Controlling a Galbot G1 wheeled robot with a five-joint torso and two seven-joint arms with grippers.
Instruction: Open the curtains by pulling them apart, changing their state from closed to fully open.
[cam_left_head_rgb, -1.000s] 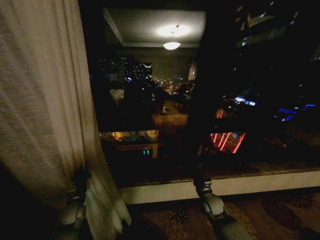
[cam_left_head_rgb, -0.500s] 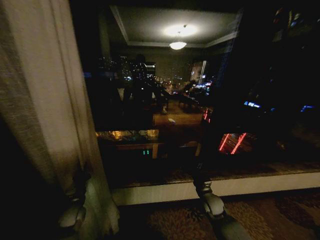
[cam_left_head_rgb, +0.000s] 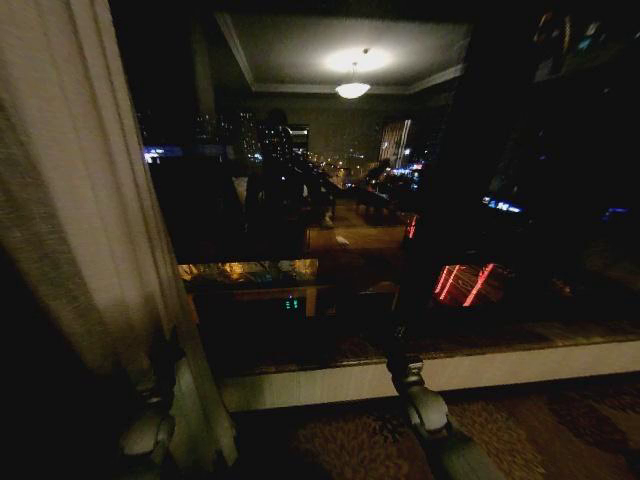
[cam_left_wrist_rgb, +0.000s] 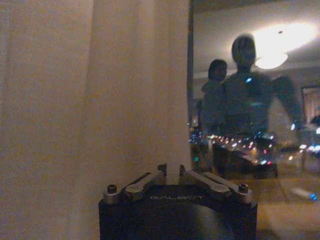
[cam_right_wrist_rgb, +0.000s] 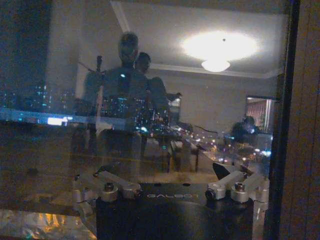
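The left panel of the curtains (cam_left_head_rgb: 70, 230), sheer cream pleated fabric, is bunched along the left side of the dark window. My left gripper (cam_left_head_rgb: 163, 352) is low at this panel's inner edge. In the left wrist view the same curtain (cam_left_wrist_rgb: 90, 100) hangs close in front, and the left gripper (cam_left_wrist_rgb: 172, 172) is shut on a narrow fold of it. My right gripper (cam_left_head_rgb: 397, 345) hangs in front of the glass near the sill. In the right wrist view the right gripper (cam_right_wrist_rgb: 165, 175) is open with its fingers (cam_right_wrist_rgb: 100, 175) spread wide and nothing between them.
The window glass (cam_left_head_rgb: 330, 200) shows night city lights and the reflected room with a ceiling lamp. A pale sill (cam_left_head_rgb: 500, 368) runs below it, above patterned carpet (cam_left_head_rgb: 560, 430). A dark pleated vertical strip (cam_right_wrist_rgb: 300, 125) stands at the edge of the right wrist view.
The left curtain's inner edge has been drawn farther left, baring more dark glass. Its hem bunch at the bottom is narrower. The right arm has stayed put.
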